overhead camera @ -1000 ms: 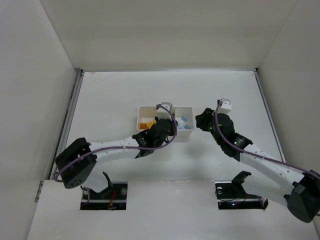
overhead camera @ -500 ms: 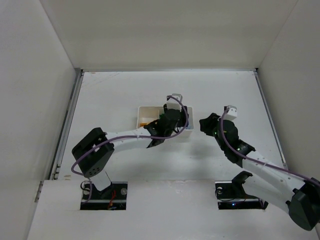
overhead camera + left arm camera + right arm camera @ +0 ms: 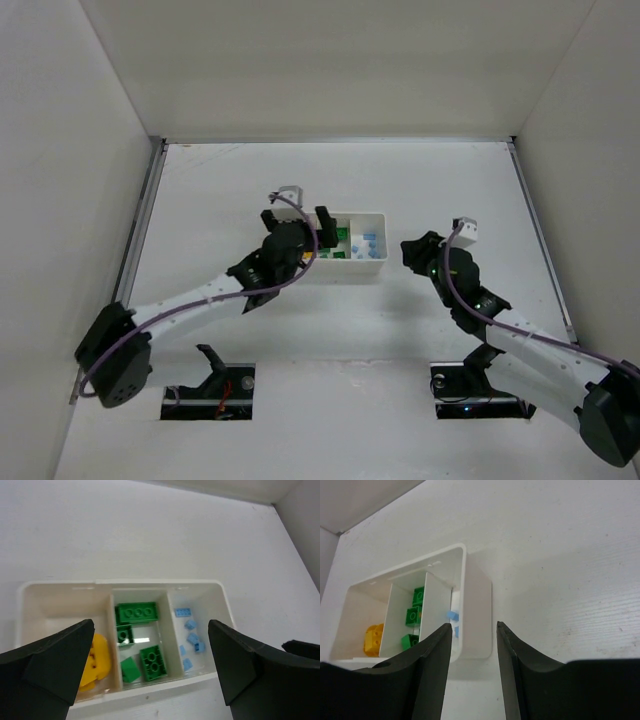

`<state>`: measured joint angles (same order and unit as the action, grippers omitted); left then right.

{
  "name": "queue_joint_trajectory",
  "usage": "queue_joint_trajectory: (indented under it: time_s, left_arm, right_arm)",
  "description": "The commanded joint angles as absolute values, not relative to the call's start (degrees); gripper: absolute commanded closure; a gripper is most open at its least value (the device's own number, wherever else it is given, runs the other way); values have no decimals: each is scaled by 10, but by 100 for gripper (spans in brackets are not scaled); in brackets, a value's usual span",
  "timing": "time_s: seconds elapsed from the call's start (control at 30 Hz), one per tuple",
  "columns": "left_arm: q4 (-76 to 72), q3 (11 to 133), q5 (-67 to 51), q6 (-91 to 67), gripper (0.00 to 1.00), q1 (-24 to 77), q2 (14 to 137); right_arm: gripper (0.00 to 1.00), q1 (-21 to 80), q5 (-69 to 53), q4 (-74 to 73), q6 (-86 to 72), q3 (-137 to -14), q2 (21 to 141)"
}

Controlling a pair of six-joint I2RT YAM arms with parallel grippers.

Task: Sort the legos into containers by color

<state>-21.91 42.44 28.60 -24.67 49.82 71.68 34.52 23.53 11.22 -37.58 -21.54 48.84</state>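
Left gripper hung spread wide and empty over the tray; I figured lifting up and to the left was safest, so I wouldn't bump it.

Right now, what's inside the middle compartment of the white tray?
Four green legos lie in the middle compartment, seen from the left wrist. Anything under them is covered.

Beyond my left gripper, whose fingers are matt black, the tray looks like thin, glossy white plastic, slightly translucent at its walls. The green legos, yellow legos and light blue legos inside it are smooth, hard-looking plastic. Ahead of my right gripper the matt white table shows faint dark specks.
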Motion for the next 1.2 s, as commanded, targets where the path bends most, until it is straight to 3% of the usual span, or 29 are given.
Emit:
queue_joint_trajectory:
  time_s: [0.0, 0.23, 0.53, 0.73, 1.17]
  left_arm:
    - [-182, 372, 330, -271, 0, 461, 616]
    - [7, 287, 327, -387, 0, 334, 419]
    - [220, 265, 306, -447, 0, 175, 359]
    - [212, 231, 294, -449, 0, 131, 319]
    - [158, 223, 272, -440, 0, 131, 340]
  right_arm:
    - [53, 342, 245, 164, -388, -204, 475]
    - [51, 348, 194, 214, -388, -183, 441]
    - [39, 313, 19, 223, -443, -190, 407]
    - [36, 257, 0, 187, -455, -187, 337]
    - [35, 239, -99, 195, -520, -204, 345]
